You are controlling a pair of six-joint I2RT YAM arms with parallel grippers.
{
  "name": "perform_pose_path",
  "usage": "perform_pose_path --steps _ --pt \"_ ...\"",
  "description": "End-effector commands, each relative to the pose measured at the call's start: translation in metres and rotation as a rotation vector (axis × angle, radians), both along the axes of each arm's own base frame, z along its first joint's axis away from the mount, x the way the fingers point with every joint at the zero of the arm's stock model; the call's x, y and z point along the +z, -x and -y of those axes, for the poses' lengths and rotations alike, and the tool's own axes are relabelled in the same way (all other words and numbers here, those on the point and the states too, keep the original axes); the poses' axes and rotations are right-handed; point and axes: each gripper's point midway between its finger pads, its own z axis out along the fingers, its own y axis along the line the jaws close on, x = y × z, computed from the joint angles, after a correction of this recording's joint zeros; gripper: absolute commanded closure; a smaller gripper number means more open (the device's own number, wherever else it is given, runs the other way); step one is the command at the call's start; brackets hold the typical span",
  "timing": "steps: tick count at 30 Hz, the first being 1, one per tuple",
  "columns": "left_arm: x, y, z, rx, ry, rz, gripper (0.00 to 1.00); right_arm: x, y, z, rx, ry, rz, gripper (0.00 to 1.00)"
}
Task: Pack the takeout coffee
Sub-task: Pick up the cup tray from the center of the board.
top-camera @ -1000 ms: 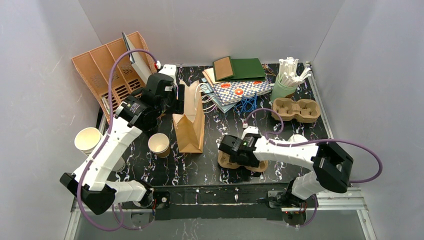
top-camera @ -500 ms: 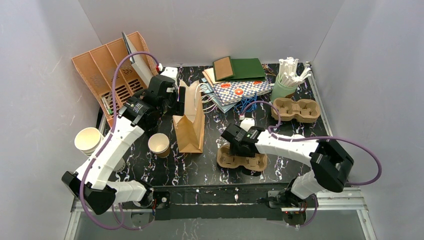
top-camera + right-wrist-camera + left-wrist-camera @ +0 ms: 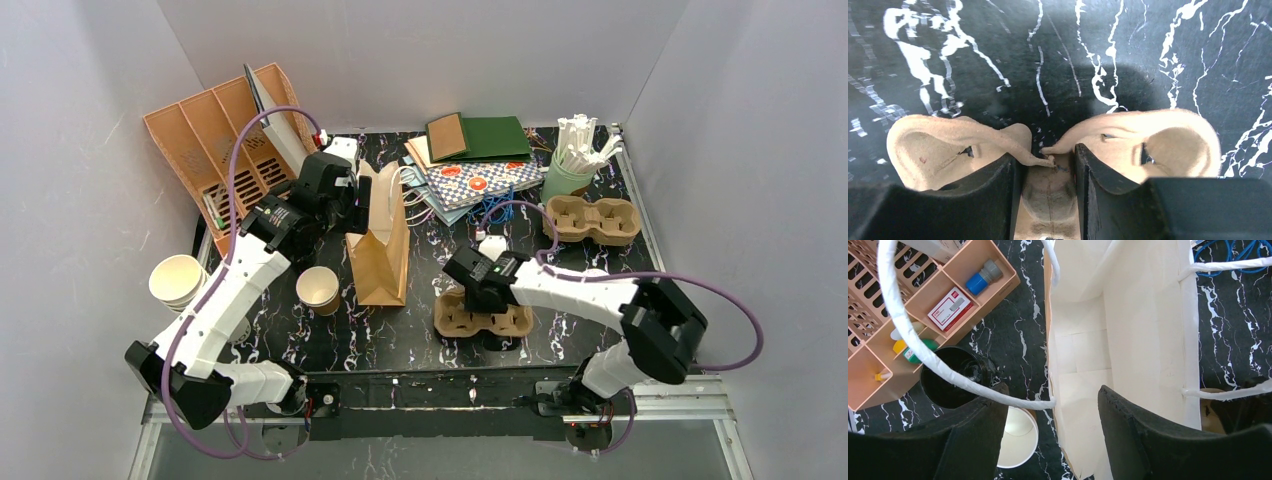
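Black marbled tabletop (image 3: 400, 335) between grey walls, and it is crowded. The takeout cup (image 3: 318, 290) I care about stands upright and lidless just left of the paper bag (image 3: 382, 250), apart from both arms. From the left wrist view it shows a white inside that looks dry, though I only see part of it.

My left hand (image 3: 1053, 392) hangs over the bag's mouth with its jaws wide. The bag's near wall and one white handle (image 3: 923, 357) pass between them, with a gap on either side, so it holds nothing. My right hand (image 3: 1048, 157) is low on the pulp carrier (image 3: 485, 320) in front of its arm. Its jaws are narrow and sit close against the carrier's centre bridge (image 3: 1048, 192), one finger in each well. Whether they are actually biting it I cannot tell.

I judge the cup to be very light and thin-walled, stiff at the rolled rim and soft below it. A hard pinch across the body would buckle it. I would take it across the rim, or with one finger inside and one outside the wall, using little force. The carrier should be light too, and rigid enough to lift by that bridge, though moulded pulp may flex or tear if twisted.
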Motion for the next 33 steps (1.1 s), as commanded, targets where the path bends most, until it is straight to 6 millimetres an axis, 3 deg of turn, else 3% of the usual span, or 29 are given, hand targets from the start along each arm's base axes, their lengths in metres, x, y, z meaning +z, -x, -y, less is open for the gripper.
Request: perform_pose_path --steps 1,8,14,17,22,28,30,33 --pt "0.001 0.000 -0.001 -0.004 0.005 0.008 0.38 0.060 -0.017 -0.018 0.101 -0.112 0.121 0.55" --pt "-0.003 -0.001 0.000 0.002 0.010 0.001 0.39 0.165 -0.040 -0.029 0.244 -0.225 0.365 0.56" --pt "-0.003 -0.002 0.003 -0.002 0.029 0.001 0.42 0.278 -0.060 -0.049 0.419 -0.306 0.608 0.59" --pt "-0.004 -0.001 0.003 -0.001 0.030 0.000 0.47 0.324 -0.064 -0.065 0.532 -0.354 0.690 0.62" --pt "-0.004 0.000 0.005 -0.009 0.037 -0.001 0.59 0.371 -0.075 -0.083 0.617 -0.394 0.759 0.62" --pt "0.007 0.005 0.017 -0.098 0.075 -0.001 0.91 0.434 -0.077 -0.105 0.754 -0.550 0.861 0.64" --pt "0.012 0.008 0.024 -0.137 0.100 -0.003 0.97 0.459 -0.073 -0.109 0.802 -0.609 0.900 0.64" --pt "0.019 0.017 0.038 -0.217 0.155 -0.011 1.00 0.477 -0.067 -0.117 0.880 -0.682 0.913 0.65"
